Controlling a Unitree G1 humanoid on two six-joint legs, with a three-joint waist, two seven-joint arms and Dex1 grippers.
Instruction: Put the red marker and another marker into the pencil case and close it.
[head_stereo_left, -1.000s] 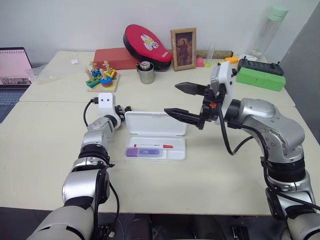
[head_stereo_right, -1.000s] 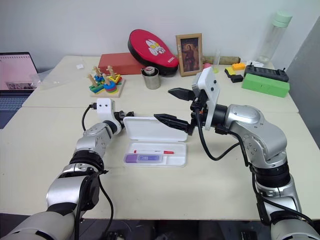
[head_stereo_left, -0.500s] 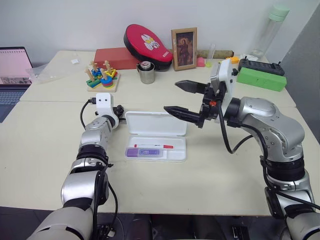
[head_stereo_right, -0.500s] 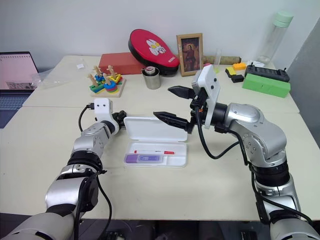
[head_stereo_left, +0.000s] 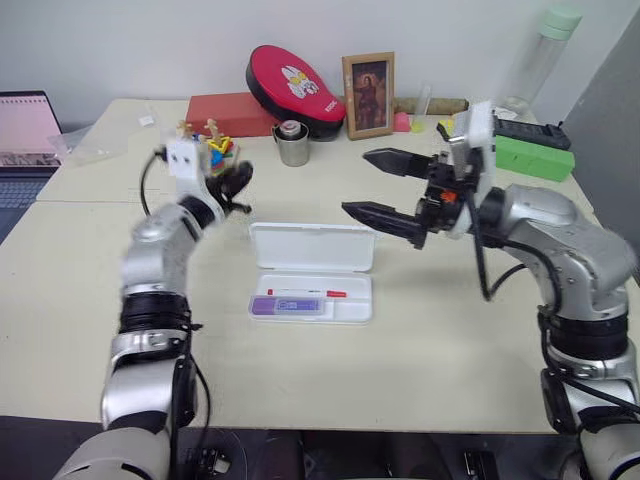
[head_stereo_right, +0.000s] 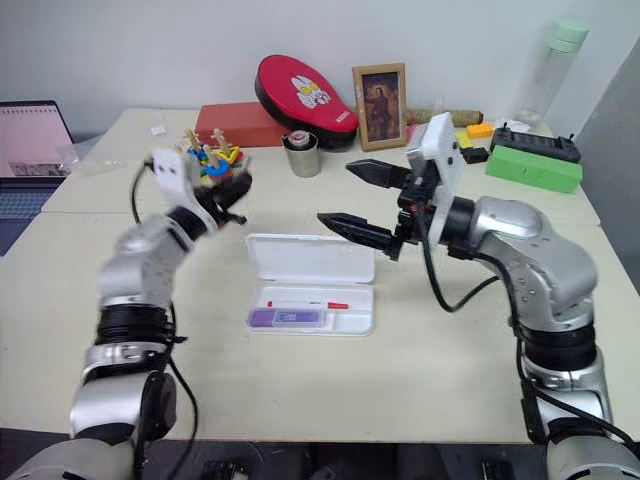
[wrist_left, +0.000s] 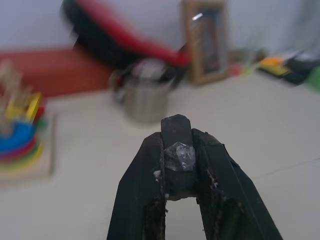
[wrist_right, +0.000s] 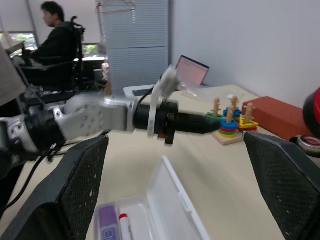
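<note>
The white pencil case (head_stereo_left: 352, 308) lies open mid-table, its lid (head_stereo_left: 311, 247) standing up at the far side. Inside its tray lie the red marker (head_stereo_left: 306, 292) and, just in front of it, the purple highlighter (head_stereo_left: 287, 306). My left gripper (head_stereo_left: 238, 180) hangs in the air, up and to the left of the lid; its fingers (wrist_left: 176, 131) are closed on a dark thing. My right gripper (head_stereo_left: 355, 182) is wide open above the lid's right end, pointing left, holding nothing. The right wrist view looks over the lid (wrist_right: 172, 200) toward my left gripper (wrist_right: 207, 125).
A ring-stacking toy (head_stereo_left: 205, 152) and a metal cup (head_stereo_left: 292, 146) stand just behind my left gripper. Along the back are a red box (head_stereo_left: 228, 112), a red oval case (head_stereo_left: 295, 85), a picture frame (head_stereo_left: 367, 95), a green box (head_stereo_left: 520, 156) and a laptop (head_stereo_left: 25, 130).
My left gripper closed its fingers, left the lid's left end and rose well above the table. The right gripper shifted slightly right and stayed open. The case and markers stayed put.
</note>
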